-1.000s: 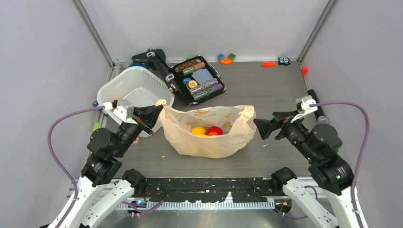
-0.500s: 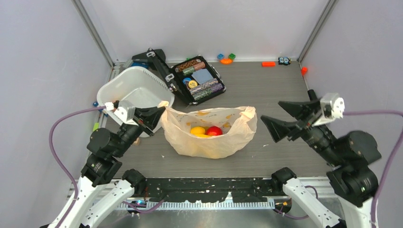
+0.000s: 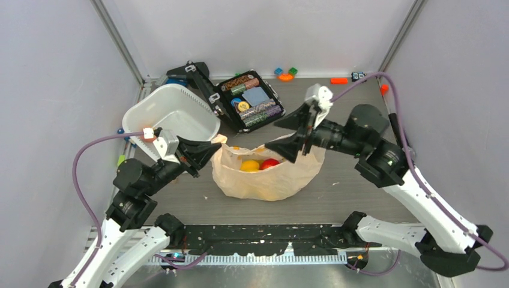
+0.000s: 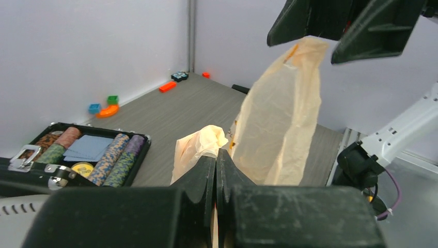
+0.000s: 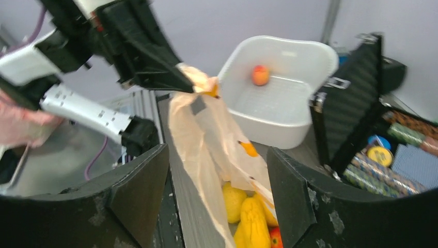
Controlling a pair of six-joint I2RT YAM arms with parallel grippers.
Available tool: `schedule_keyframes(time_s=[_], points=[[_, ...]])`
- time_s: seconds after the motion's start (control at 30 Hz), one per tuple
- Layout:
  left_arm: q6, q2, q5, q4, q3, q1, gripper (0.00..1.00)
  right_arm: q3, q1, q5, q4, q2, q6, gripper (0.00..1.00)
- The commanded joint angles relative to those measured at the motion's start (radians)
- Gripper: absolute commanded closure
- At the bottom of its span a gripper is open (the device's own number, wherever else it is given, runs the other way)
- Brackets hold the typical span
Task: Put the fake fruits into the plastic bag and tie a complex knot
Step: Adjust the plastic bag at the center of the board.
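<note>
From above, the thin, crinkly pale peach plastic bag [image 3: 264, 180] sits mid-table on the grey wood-grain tabletop [image 3: 336, 189]. Its mouth is open, and glossy yellow and red fake fruits [image 3: 259, 164] lie inside. The left gripper [image 3: 216, 147] has its black fingers pressed together on the bag's left top corner. The right gripper [image 3: 271, 135] hangs over the bag's far rim with its jaws well apart, one finger above the other in this view. Beyond the left gripper stands a white ribbed plastic tub [image 3: 174, 114]. Just beside the tub is an open black case of striped poker chips [image 3: 252, 102]. Small coloured toy pieces [image 3: 286, 74] lie along the back wall.

The left wrist camera shows its two fingers closed tight on a bunched wad of the bag's corner [image 4: 202, 142] (no gap shows between them). Beyond, the bag's far side stands up tall, its top edge between the right gripper's two spread fingers. Whether either finger touches the film I cannot tell.

The right wrist camera looks down between its own wide-set fingers [image 5: 139, 191] into the bag. Yellow fruits and a bit of a red one show at the bottom. The left gripper pinches the raised corner. A small orange fruit [image 5: 260, 75] lies in the white tub, apart from the bag.
</note>
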State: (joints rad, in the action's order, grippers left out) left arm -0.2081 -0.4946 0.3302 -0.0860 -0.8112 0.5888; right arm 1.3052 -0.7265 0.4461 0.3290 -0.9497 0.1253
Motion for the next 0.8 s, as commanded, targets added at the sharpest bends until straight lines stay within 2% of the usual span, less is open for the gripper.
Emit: schedule_keyframes(time_s=[0.0,0.1,0.23,0.4,0.57,0.77], points=[[-0.025,-0.02,0.101,0.07,-0.015,-0.001,1.0,0.049,-0.172,-0.035,-0.07,-0.056,-0.234,0.25],[-0.027,-0.027,0.127,0.069,-0.02,-0.001,1.0,0.033,-0.261,-0.094,-0.103,-0.103,-0.309,0.33],[-0.028,-0.032,0.147,0.068,-0.023,-0.002,1.0,-0.026,-0.317,-0.161,-0.22,-0.125,-0.393,0.34],[-0.028,-0.033,0.15,0.068,-0.023,-0.002,1.0,-0.065,-0.336,-0.177,-0.318,-0.149,-0.476,0.36],[-0.028,-0.033,0.153,0.068,-0.023,-0.002,1.0,-0.067,-0.359,-0.183,-0.324,-0.172,-0.543,0.41],[-0.028,-0.036,0.16,0.07,-0.023,-0.001,1.0,-0.06,-0.367,-0.153,-0.367,-0.205,-0.538,0.52]])
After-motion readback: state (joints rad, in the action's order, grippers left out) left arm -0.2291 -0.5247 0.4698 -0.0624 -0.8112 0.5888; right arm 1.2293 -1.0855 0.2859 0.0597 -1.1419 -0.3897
